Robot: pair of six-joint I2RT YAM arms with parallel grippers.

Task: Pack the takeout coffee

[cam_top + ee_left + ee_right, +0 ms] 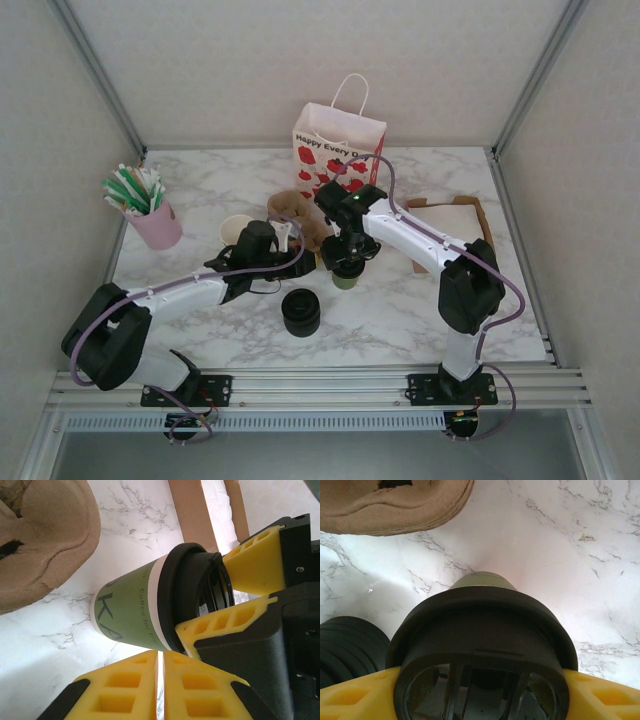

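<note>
the right tool (202, 596) comes down from above on the takeout coffee (132, 607). its two yellow fingers (252, 562) sit on opposite sides of the round black lid (480, 625) and touch it. the jaws stand fairly wide because the lid is wide, and i judge this a grip on the lid. the cup hangs straight below this tool, its long axis upright and in line with the tool's approach, the green body narrowing toward the table (400, 310). i cannot tell whether its base rests on the marble or has just left it.

the left tool (160, 670) is nearly shut, its pads almost together with nothing between them. it lies just beside the upper part of the cup, pointing at it from the side and not touching it. so the right arm has the cup and the left is only close by.

the move ahead probably turns on the paper bag (338, 150). it stands beyond the right tool, on its far side from the arm bases, upright with its mouth and handles up. the cup would need to rise straight, keep its axis vertical, and travel forward over the rim. the brown pulp carrier (295, 208) lies just beside the right tool, between it and the bag on the left arm's side. a stack of black lids (301, 312) sits on the near side of the right tool.

writing: the bag reads "happy every d", the rest hidden behind the arm, over red fruit prints. the cup carries small text, "coffee for", then illegible words, and large dark letters that look like "ka", cut off by the curve.
</note>
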